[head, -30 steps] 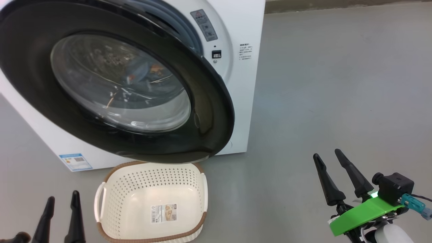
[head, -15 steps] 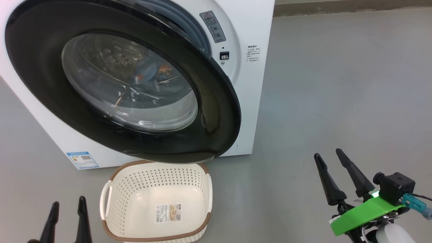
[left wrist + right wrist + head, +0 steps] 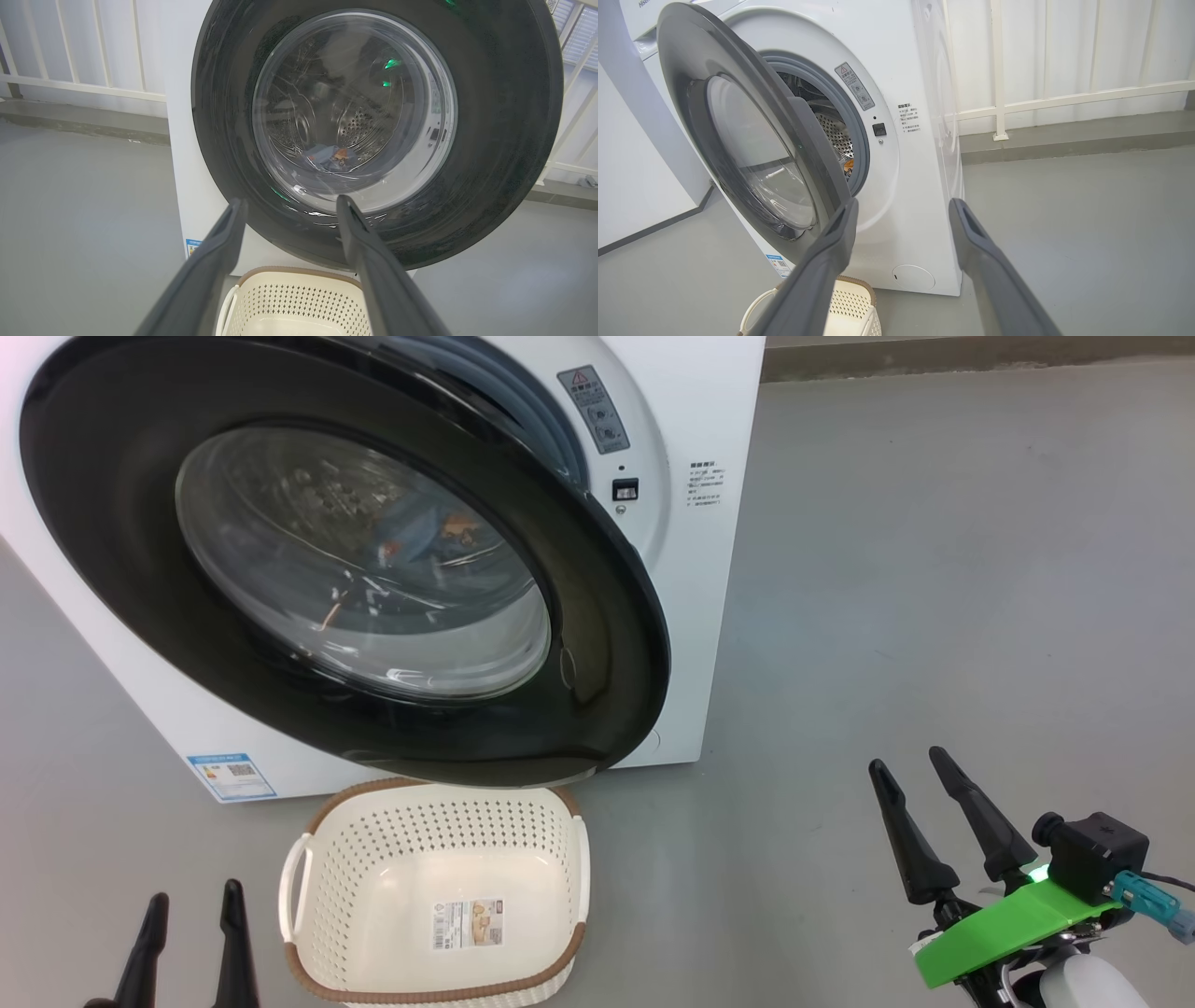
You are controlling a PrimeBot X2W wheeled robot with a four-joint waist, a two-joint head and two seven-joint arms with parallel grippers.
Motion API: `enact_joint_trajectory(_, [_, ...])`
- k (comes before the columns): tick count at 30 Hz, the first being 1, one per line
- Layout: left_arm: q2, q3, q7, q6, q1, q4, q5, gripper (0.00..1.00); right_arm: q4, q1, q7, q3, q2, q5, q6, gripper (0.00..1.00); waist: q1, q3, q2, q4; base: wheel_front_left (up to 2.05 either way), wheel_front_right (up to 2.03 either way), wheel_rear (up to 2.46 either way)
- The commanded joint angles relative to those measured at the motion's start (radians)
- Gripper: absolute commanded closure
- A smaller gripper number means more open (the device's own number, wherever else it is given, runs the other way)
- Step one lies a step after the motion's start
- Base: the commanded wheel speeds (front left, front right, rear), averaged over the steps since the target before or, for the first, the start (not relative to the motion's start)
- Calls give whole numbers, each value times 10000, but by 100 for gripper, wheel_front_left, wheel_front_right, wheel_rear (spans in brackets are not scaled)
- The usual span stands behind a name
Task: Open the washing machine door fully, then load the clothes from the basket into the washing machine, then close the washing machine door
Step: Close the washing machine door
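Observation:
The white washing machine (image 3: 695, 411) (image 3: 920, 154) stands on the floor with its black-rimmed door (image 3: 597, 644) (image 3: 504, 140) (image 3: 752, 116) swung partly out from the opening. Through the glass I see the light blue clothes (image 3: 425, 532) (image 3: 329, 156) lying in the steel drum. The cream basket (image 3: 420, 859) (image 3: 299, 298) (image 3: 852, 298) sits on the floor under the door, with only a label sticker inside. My left gripper (image 3: 191, 903) (image 3: 289, 205) is open at the lower left, beside the basket. My right gripper (image 3: 906, 761) (image 3: 901, 205) is open at the lower right, away from the machine.
Grey floor (image 3: 934, 569) spreads to the machine's right. A white railing (image 3: 1064, 98) and a low kerb run behind it. A white wall (image 3: 635, 186) stands at the machine's far side in the right wrist view.
The whole head view has shifted a little, so the camera moved. The left gripper sits slightly lower in view. The door, basket and right gripper have kept their places.

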Motion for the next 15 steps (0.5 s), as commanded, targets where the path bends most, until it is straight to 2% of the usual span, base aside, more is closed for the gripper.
enact_joint_trajectory(1, [46, 345, -121, -34, -339, -224, 86, 0, -250, 5, -49, 194, -110, -38, 16, 0, 0, -3, -1, -2, 0, 0, 0])
enact_joint_trajectory(15, [-1, 259, -122, -51, -333, -230, 115, 0, -241, 31, -49, 235, -103, -40, 16, 0, 0, -14, -1, -6, 0, 0, 0])
